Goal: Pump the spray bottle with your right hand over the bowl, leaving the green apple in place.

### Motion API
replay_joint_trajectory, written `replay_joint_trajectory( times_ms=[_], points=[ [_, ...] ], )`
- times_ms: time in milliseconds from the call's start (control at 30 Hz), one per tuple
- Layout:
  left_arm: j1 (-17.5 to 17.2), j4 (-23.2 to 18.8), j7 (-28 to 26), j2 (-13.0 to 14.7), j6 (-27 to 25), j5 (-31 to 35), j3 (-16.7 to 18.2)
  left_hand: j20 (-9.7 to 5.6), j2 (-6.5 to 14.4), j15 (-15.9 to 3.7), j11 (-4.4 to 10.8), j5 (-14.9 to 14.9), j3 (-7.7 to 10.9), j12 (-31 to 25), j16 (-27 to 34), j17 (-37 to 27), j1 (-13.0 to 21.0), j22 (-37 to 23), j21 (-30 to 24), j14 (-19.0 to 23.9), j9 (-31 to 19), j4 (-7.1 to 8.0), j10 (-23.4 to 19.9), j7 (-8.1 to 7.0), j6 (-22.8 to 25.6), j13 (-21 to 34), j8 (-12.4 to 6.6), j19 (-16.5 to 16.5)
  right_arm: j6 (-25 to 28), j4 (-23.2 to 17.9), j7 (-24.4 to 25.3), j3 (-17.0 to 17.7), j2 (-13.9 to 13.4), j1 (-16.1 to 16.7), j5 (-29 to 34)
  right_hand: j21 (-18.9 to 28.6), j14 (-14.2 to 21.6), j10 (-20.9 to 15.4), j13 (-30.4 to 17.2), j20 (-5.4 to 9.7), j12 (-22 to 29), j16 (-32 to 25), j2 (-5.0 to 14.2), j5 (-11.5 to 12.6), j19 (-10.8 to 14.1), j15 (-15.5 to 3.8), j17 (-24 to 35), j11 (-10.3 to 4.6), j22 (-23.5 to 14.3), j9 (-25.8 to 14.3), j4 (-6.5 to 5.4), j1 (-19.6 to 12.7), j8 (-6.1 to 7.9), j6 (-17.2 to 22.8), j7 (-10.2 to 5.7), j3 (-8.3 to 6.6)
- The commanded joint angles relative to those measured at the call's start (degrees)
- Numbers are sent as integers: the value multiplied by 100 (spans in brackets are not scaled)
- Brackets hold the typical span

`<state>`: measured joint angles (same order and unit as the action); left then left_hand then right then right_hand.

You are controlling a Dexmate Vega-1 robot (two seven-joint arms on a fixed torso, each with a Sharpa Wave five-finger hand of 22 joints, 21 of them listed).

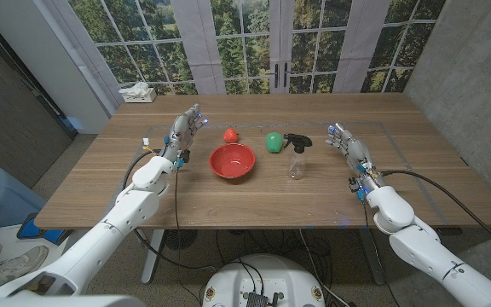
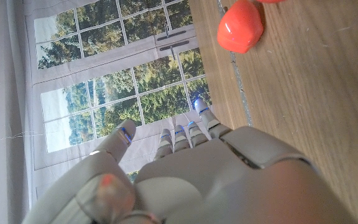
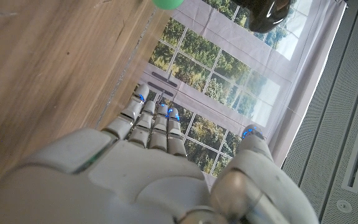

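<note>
I have not started yet. My right hand point(image 1: 349, 145) holds nothing, its fingers apart, and the spray bottle point(image 1: 297, 155) stands untouched just beside it, toward my left hand point(image 1: 183, 136), which is empty too. The bottle is clear with a black top. The red bowl point(image 1: 232, 161) and green apple point(image 1: 274, 141) sit past it.

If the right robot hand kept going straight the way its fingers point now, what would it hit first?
Probably nothing: the right robot hand points toward the table's far edge, passing right of the spray bottle and green apple. Depth is uncertain.
</note>
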<state>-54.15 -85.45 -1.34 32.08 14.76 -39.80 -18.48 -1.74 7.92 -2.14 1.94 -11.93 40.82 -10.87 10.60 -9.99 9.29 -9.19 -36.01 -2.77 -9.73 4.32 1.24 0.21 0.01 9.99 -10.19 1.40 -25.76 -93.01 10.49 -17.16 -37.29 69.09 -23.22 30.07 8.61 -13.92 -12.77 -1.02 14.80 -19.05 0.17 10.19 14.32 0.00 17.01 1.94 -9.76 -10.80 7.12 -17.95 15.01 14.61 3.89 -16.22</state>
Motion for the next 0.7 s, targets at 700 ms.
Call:
replay_joint_trajectory(
  times_ms=[700],
  points=[
    [48,57,293,26,75,-112,9,-193,203,-43,13,-29,39,-35,27,-25,-82,-33,65,32,-19,33,-40,9,32,28,-20,-78,172,-635,608,170,-76,740,819,-73,4,4,-17,32,-50,47,1,32,67,-57,-4,-63,-15,-21,97,-145,-81,-52,-62,-23]
  ],
)
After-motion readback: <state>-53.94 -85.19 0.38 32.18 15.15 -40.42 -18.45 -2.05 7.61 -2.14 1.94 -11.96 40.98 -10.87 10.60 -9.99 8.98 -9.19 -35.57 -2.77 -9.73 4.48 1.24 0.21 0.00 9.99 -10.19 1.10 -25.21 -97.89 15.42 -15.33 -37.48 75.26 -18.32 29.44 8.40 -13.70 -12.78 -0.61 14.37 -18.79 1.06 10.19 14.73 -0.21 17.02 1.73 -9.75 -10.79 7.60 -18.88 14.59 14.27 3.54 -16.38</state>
